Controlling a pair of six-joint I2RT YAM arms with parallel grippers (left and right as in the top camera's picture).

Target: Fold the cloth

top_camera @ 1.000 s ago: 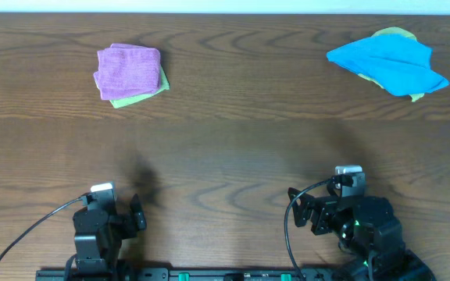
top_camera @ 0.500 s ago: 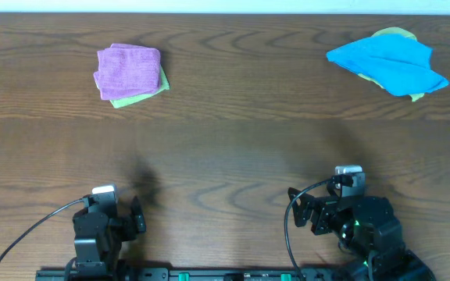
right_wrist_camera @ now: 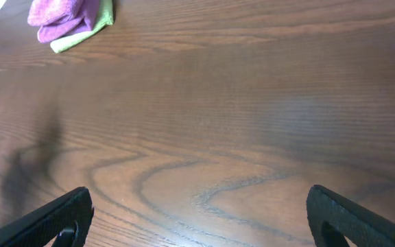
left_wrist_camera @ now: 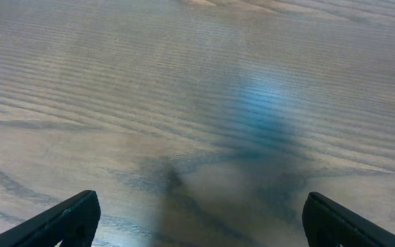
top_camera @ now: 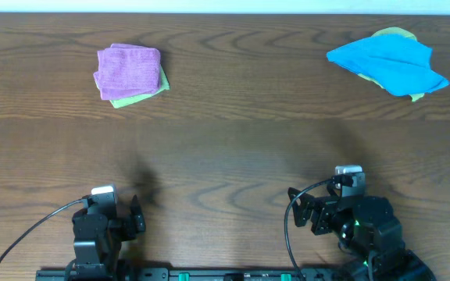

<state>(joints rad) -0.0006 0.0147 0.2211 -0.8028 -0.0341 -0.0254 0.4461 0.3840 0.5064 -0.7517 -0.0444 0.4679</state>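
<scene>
Well ahead of the left claw (left_wrist_camera: 199,223), the purple cloth (top_camera: 129,69) lies folded into a compact square on the wooden worktop (top_camera: 233,148). It rests on a yellow-green cloth (top_camera: 137,97) whose edge peeks out beneath it. Both claws hover above the worktop, well apart from the pile. The left claw's fingers are spread wide over bare wood. The right claw (right_wrist_camera: 199,219) is likewise spread wide, with the purple cloth far ahead to its left. Far ahead of the right claw, slightly to its right, a crumpled blue cloth (top_camera: 387,64) covers a second yellow-green piece (top_camera: 397,33).
</scene>
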